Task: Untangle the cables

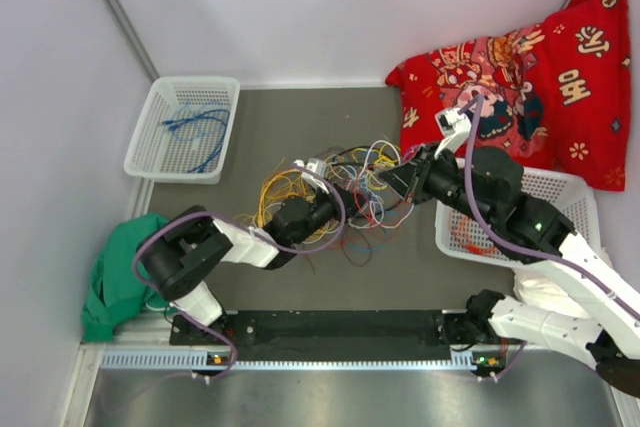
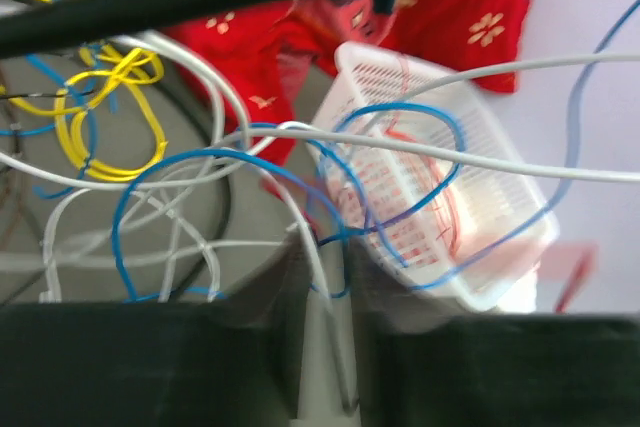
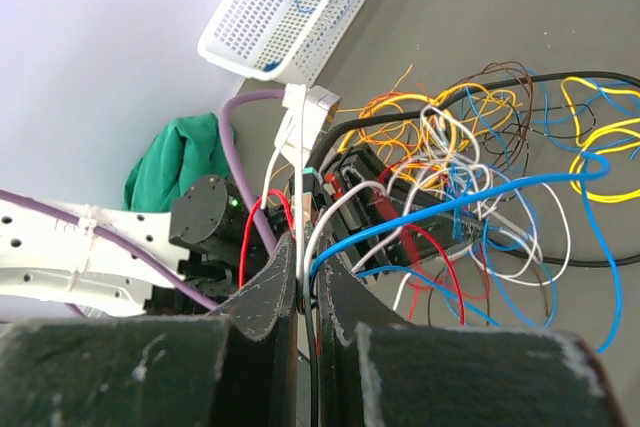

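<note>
Blur smears the near parts of the left wrist view: the left end effector (image 2: 322, 272) is two dark masses cut off by the bottom edge, and whether they pinch the white strand of the cables (image 2: 400, 145) lying between them cannot be told. From above, its fingertips are buried in the tangle — single strands and plug ends there are too small to follow. The right end effector (image 3: 308, 282) is cropped at the bottom edge. The right arm (image 1: 500, 187) covers part of the white basket (image 1: 565, 185); the red cushion (image 1: 560, 77) ends just inside the right edge.
</note>
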### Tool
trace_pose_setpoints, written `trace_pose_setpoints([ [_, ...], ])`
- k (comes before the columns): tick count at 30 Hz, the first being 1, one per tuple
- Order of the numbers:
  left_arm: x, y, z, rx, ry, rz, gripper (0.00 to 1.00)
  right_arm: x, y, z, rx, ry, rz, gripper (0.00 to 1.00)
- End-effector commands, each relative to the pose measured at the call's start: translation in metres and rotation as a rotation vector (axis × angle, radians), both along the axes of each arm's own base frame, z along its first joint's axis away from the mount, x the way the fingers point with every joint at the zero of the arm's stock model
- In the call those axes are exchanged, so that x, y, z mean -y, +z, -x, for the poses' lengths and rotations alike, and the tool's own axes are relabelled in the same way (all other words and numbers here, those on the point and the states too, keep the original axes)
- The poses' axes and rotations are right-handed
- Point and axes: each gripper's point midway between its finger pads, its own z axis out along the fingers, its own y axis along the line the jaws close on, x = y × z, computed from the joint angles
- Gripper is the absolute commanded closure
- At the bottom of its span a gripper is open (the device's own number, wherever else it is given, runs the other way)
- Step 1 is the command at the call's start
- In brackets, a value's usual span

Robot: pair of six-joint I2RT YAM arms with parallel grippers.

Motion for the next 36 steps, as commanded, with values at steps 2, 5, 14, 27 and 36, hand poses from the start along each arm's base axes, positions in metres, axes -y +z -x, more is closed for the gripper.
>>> trace_pose_setpoints([
  [2,0.003,0.046,0.011,0.114,-0.062,0.047,1.00,0.001,0.018,-0.004,0.049,-0.022,-0.066,1.00],
  [5,-0.005,0.043,0.036,0.065,-0.162,-0.069,1.00,0.013,0.012,-0.009,0.065,-0.080,-0.032,1.00],
  [14,-0.087,0.129,0.076,0.112,-0.078,-0.270,1.00,0.033,-0.051,-0.041,-0.013,-0.259,0.190,1.00],
  [27,-0.110,0.135,0.071,0.073,0.000,-0.392,1.00,0.006,-0.047,-0.028,-0.028,-0.101,0.147,0.08],
  [36,-0.099,0.129,0.069,0.090,-0.031,-0.382,1.00,-0.026,0.010,-0.010,0.071,0.078,-0.054,0.24],
])
